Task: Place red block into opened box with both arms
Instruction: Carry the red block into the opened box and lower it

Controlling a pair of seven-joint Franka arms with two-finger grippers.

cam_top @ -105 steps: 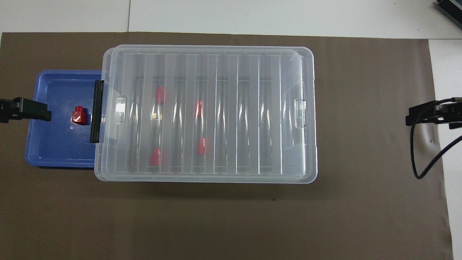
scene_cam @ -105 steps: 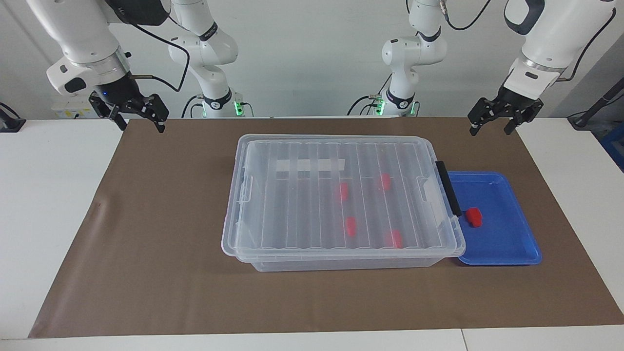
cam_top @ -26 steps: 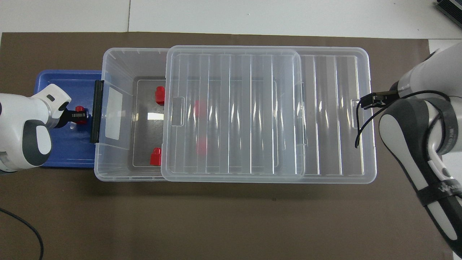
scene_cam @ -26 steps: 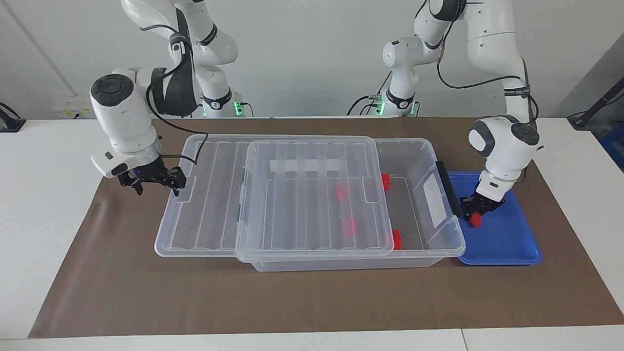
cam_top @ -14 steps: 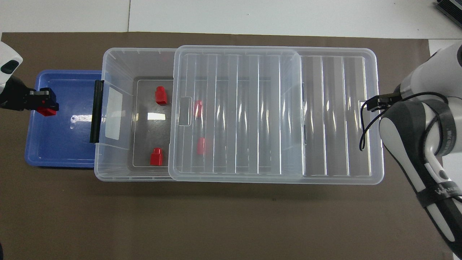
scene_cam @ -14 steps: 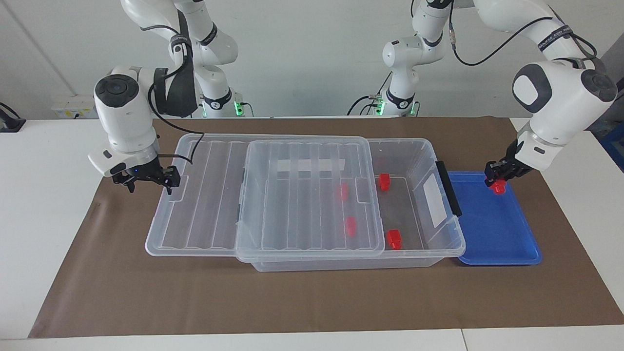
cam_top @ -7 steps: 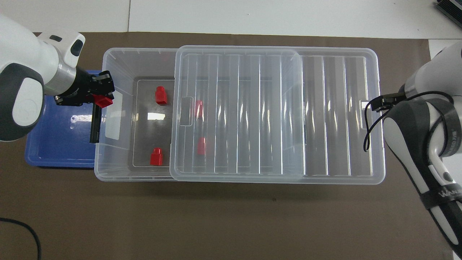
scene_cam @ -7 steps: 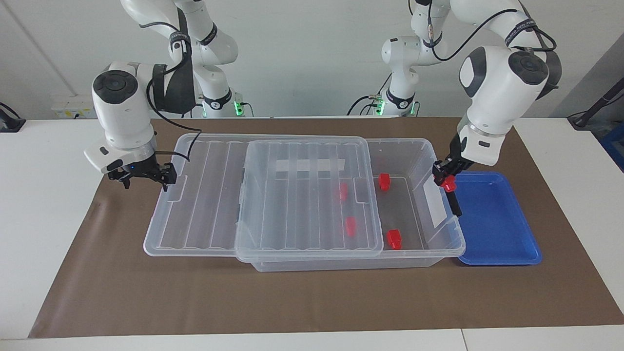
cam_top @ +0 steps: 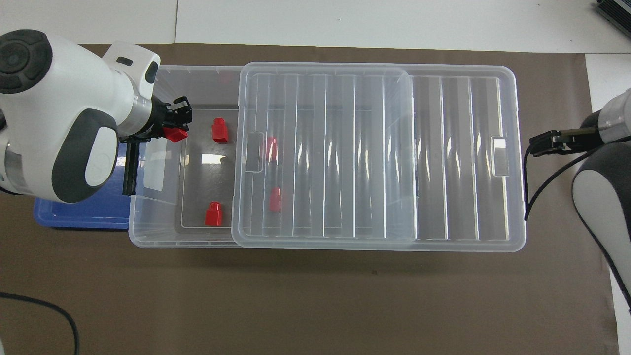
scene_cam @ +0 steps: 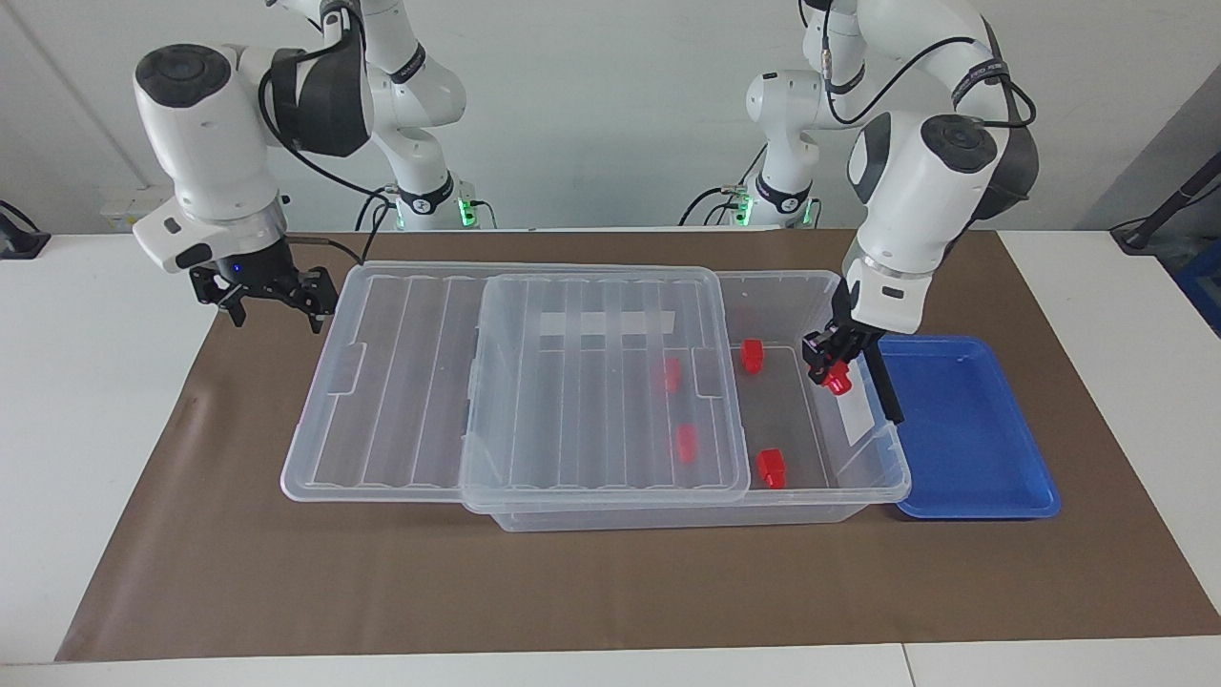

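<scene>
Since half a second ago the left gripper [scene_cam: 827, 367] has carried the red block [scene_cam: 838, 384] from above the latch bar to over the open end of the box [scene_cam: 811, 286], fingers clamped on it; lowering and release remain. Right gripper [scene_cam: 277, 298], spread wide, has lifted clear of the slid-back lid [scene_cam: 401, 382]

One camera sits high across the surface [scene_cam: 610, 592], facing both robot bases. The other looks steeply down from above the robots' own edge. Both share the box [scene_cam: 811, 286] [cam_top: 162, 79] and brown mat [scene_cam: 286, 572] [cam_top: 296, 296], seen half a turn apart.
</scene>
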